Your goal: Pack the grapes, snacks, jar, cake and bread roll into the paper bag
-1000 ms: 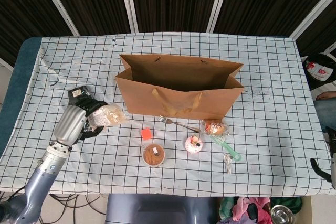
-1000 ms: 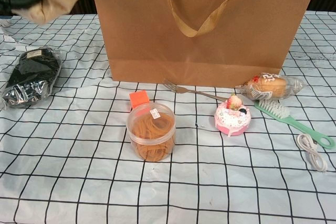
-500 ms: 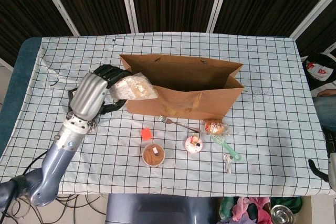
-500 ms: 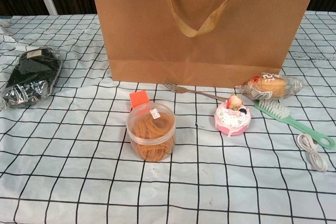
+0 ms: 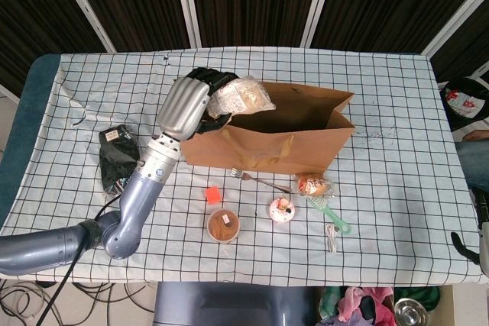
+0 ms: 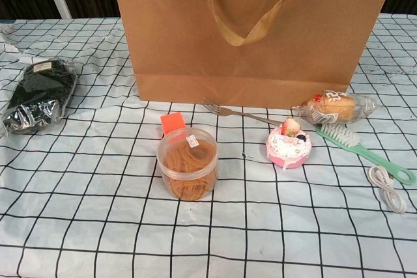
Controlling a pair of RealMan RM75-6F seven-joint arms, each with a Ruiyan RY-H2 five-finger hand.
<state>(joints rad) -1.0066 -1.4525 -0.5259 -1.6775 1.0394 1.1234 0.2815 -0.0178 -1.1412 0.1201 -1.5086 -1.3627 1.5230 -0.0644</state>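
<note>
Snacks (image 5: 243,97) gripped by left hand (image 5: 187,104) above paper bag (image 5: 263,139) mouth.

bag mouth (image 5: 294,108): open right of left hand (image 5: 191,101) | front: fork (image 5: 260,179), jar (image 5: 224,225)

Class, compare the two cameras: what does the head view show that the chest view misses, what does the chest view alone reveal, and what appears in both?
Head view only: the left hand holding a snack packet over the paper bag's open mouth. Chest view only: the rubber bands inside the jar. Both share the bag, jar, cake, bread roll, fork, green brush and dark packet.
</note>
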